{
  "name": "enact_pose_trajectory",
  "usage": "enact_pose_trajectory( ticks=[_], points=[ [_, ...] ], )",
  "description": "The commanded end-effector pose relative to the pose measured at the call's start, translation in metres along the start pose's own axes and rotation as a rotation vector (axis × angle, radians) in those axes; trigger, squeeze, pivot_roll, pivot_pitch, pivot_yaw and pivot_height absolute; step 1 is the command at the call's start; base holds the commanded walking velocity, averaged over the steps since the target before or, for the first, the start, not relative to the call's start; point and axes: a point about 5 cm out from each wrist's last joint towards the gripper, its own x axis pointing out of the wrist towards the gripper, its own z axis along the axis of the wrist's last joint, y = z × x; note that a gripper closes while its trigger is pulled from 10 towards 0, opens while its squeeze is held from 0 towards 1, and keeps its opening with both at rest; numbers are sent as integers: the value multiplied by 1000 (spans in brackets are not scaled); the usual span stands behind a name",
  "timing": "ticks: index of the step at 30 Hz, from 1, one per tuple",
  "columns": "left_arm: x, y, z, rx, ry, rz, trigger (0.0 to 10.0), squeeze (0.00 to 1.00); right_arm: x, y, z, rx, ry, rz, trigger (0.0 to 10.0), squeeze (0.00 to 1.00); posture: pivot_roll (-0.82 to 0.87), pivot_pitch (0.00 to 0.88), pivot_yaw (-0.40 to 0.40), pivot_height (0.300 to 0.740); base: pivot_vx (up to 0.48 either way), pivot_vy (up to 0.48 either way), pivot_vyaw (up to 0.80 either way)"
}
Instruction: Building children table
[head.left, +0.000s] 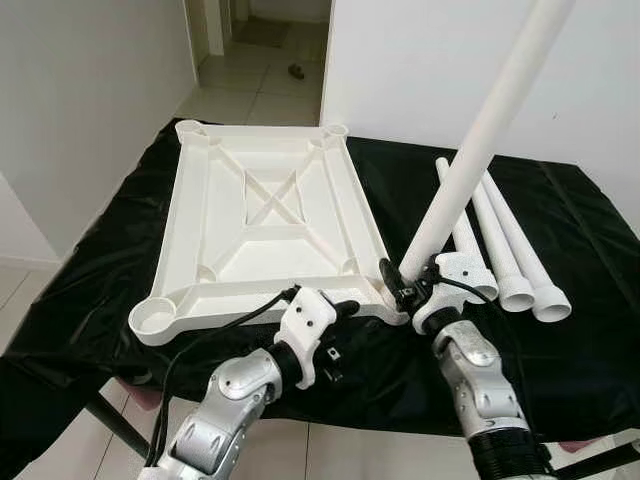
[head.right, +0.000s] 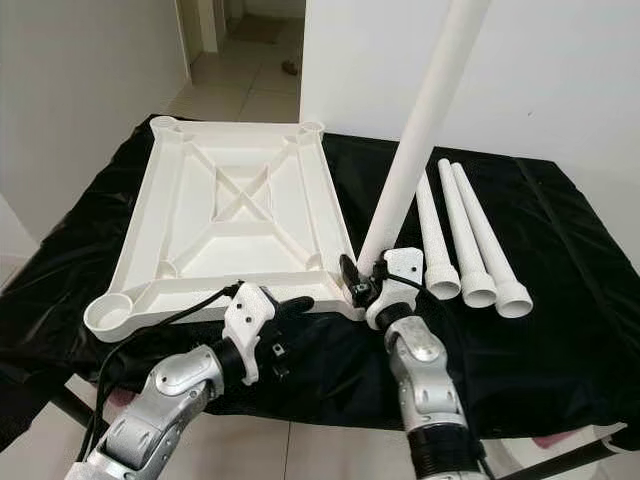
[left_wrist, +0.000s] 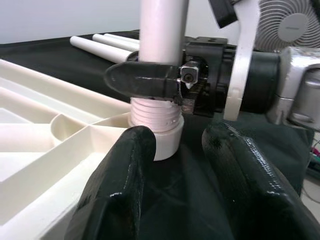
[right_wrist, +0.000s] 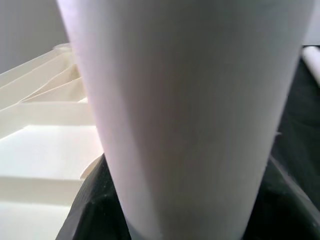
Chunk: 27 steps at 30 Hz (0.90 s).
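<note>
The right hand (head.left: 402, 280) pinches the table leg (head.left: 480, 140) at the tabletop's (head.left: 262, 215) near right corner socket, long axis rising up and to the right. The left wrist view reveals the leg's threaded end (partly seated). The left hand (head.left: 345, 308), fingers spread, waits just beside. Three spare legs (head.left: 510, 255) lie on the bench (head.left: 590, 330).

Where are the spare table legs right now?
In the left eye view, three spare legs lie side by side on the black cloth, on the robot's right, just beyond the right pincer holding the upright leg.
</note>
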Motion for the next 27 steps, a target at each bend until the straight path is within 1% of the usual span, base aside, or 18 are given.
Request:
enact_pose_trajectory(
  ticks=[1,3,5,6,7,9,14,16,19,20,23,24,25,26,27],
  points=[
    [0,2,-1,10,1,8,10000,0,-5,-2,-14,33,61,-47,0,0,57,51,-37,740,0,0,0],
    [0,2,0,12,0,10,10000,0,-5,-1,-14,38,59,-64,0,0,57,51,-37,740,0,0,0],
    [1,5,2,24,-5,10,10000,0,-5,4,-18,39,70,-120,0,0,71,48,-35,740,0,0,0],
    [1,7,3,29,-4,7,10000,0,-5,7,-20,35,78,-169,0,0,72,47,-30,740,0,0,0],
    [1,8,4,33,-4,5,10000,0,-6,9,-20,55,72,-208,0,0,70,49,-29,740,0,0,0],
    [1,9,3,34,1,4,10000,0,-6,10,-18,39,53,-281,0,0,70,49,-26,740,0,0,0],
    [0,9,3,29,2,6,10000,0,-6,15,-17,58,49,-329,0,0,60,47,-12,740,0,0,0],
    [0,8,2,21,0,5,10000,0,-5,27,-18,61,52,-296,0,0,57,42,-11,740,0,0,0],
    [1,7,2,18,-1,4,10000,0,-5,30,-18,66,55,-279,0,0,57,40,-11,740,0,0,0],
    [2,7,2,15,-3,3,10000,0,-4,32,-18,63,53,-256,10000,0,57,36,-12,740,0,0,0],
    [2,6,3,14,-4,1,10000,0,-3,32,-18,59,53,-245,10000,0,58,33,-11,740,0,0,0],
    [3,6,2,14,-4,-1,10000,0,-2,29,-17,58,52,-231,10000,769,58,25,-7,740,0,0,0],
    [3,6,2,14,-4,-1,10000,0,-2,29,-17,58,52,-231,10000,769,58,25,-7,740,0,0,0],
    [2,7,2,16,-1,-4,10000,0,-1,25,-17,48,48,-206,10000,1000,57,18,-2,740,0,0,0],
    [2,7,2,16,-1,-4,10000,0,-1,25,-17,48,48,-206,10000,1000,57,18,-2,740,0,0,0]
  ],
)
